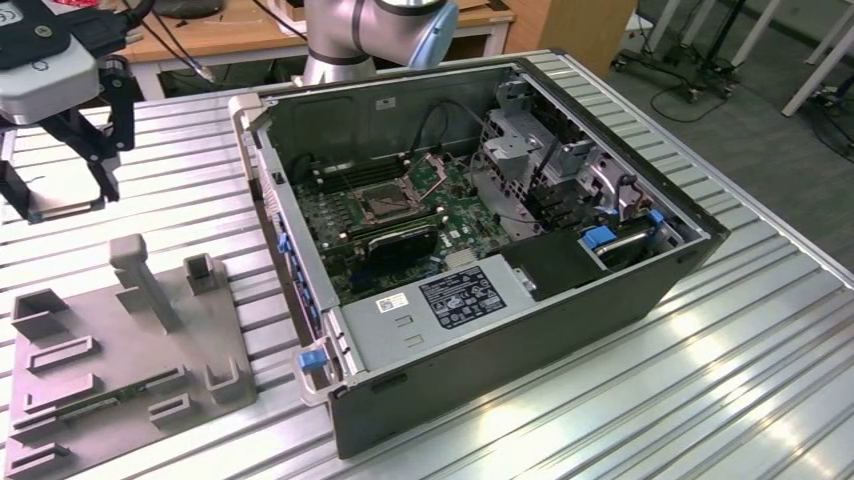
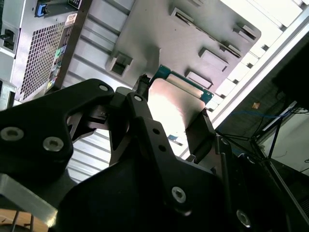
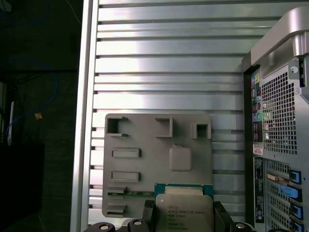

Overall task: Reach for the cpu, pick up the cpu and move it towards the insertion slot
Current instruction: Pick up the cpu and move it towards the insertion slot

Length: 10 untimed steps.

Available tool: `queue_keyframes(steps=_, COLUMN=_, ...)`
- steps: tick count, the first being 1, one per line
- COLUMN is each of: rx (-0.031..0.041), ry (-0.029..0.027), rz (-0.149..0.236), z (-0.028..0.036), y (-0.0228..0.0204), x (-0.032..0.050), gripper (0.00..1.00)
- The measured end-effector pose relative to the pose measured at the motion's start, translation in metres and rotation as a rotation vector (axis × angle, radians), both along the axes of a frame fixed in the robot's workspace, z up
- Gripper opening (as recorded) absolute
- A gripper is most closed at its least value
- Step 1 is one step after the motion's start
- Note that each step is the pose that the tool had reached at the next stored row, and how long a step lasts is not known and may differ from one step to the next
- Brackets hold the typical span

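Note:
My gripper [image 1: 63,200] hangs above the ribbed metal table at the exterior view's left, beyond the grey tray and well left of the open computer case. It is shut on the cpu [image 1: 67,211], held by its edges. In both wrist views the cpu [image 3: 183,210] [image 2: 174,104] shows a silvery top plate and green rim between the black fingers [image 3: 147,215] [image 2: 200,128], raised above the tray. The insertion slot [image 1: 382,204] is a dark square socket with a silvery bracket on the green board inside the case, far from the gripper.
The grey plastic tray [image 1: 120,360] [image 3: 145,140] [image 2: 183,38] lies under the gripper, with raised posts, recesses and a thin green circuit strip [image 1: 114,400] [image 3: 130,193]. The case wall [image 1: 267,200] [image 3: 280,121] stands between gripper and socket. Cables, drive bays and memory slots crowd the board.

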State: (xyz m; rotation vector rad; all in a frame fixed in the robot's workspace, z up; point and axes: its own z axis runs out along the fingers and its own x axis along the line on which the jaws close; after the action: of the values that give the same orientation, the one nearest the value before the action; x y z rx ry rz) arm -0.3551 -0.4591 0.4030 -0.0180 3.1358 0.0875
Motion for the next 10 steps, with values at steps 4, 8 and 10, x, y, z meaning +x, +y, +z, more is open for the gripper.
queue_keyframes(steps=4, rx=0.0000, ry=0.0000, rz=0.000, z=-0.0001, y=0.0000, x=0.0026, gripper=0.55)
queue_keyframes(steps=8, rx=0.0000, ry=0.0000, rz=0.000, z=-0.0001, y=0.0000, x=0.0054, gripper=0.55)
queue_keyframes(steps=10, rx=-0.0001, ry=0.0000, rz=0.000, z=-0.0002, y=0.0000, x=0.0067, gripper=0.55)
